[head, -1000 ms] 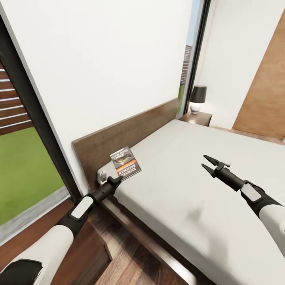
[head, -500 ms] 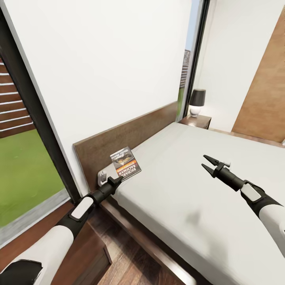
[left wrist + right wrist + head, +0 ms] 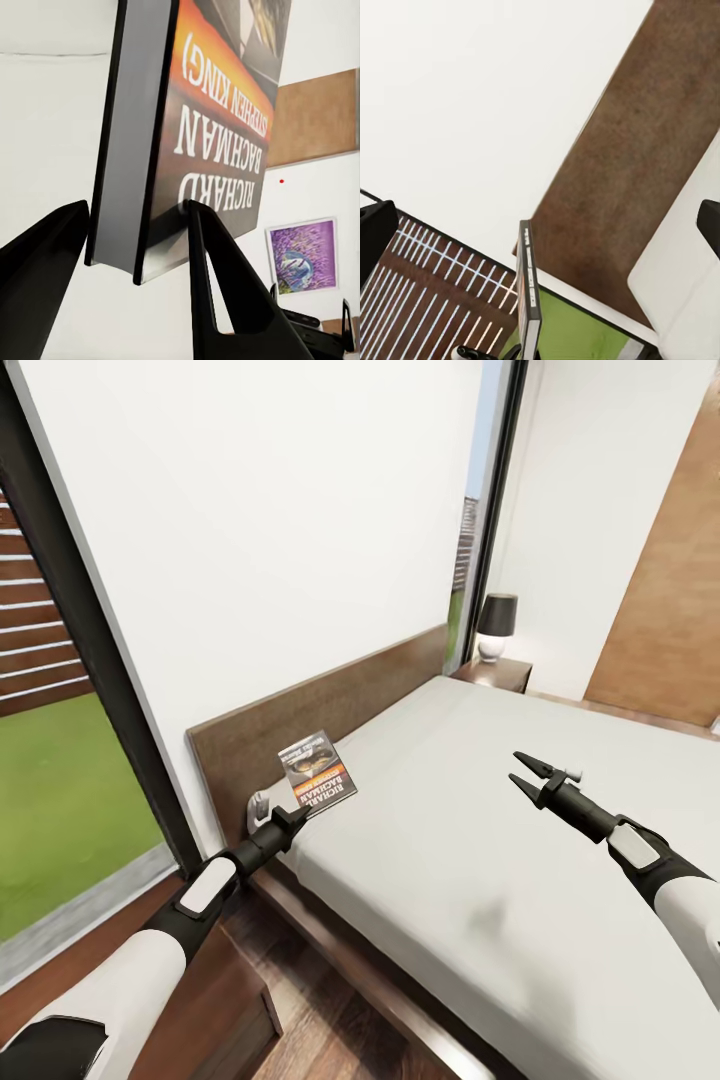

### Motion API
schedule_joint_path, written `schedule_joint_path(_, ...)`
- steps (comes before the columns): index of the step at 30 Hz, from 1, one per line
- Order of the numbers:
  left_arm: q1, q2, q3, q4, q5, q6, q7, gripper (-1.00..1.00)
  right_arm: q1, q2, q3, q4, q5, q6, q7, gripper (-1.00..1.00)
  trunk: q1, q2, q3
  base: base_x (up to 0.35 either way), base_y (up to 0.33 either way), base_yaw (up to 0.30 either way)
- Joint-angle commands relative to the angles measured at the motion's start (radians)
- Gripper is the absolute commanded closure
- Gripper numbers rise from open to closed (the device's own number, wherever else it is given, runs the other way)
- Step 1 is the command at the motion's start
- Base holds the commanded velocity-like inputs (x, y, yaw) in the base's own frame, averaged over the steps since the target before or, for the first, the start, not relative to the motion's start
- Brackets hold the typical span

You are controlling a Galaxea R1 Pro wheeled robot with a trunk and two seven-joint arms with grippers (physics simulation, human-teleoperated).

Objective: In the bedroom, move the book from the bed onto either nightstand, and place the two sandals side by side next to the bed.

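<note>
Over the bed's [image 3: 480,860] corner, the left claw [image 3: 293,816] pinches the book's [image 3: 318,773] lower edge, holding it upright for carrying; the right claw [image 3: 524,775] hangs open, spare.

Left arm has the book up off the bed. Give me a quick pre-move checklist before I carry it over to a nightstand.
1. Left gripper shut on the book: ok, fingers on both faces.
2. Book lifted off the bed: ok, tilted upright near the headboard.
3. Grip depth: not ok, only the bottom edge is pinched.
4. Right gripper open, empty, over the mattress: ok.
5. Far nightstand has free space: cannot tell, a lamp stands on it.
</note>
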Motion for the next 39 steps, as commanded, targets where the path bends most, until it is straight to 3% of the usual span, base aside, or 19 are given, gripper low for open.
schedule_joint_path(1, -0.001, 0.001, -0.005, 0.001, 0.010, 0.004, 0.000, 1.00, -0.001, -0.001, 0.008, 0.001, -0.010, 0.006, 0.001, -1.00, 0.000, 0.000, 0.001, 0.000, 0.000, 0.000)
schedule_joint_path(39, 0.005, 0.001, -0.004, 0.003, 0.010, 0.004, 0.000, 1.00, -0.001, 0.001, 0.009, 0.001, -0.010, 0.006, 0.001, -1.00, 0.000, 0.000, 0.060, 0.000, 0.000, 0.000)
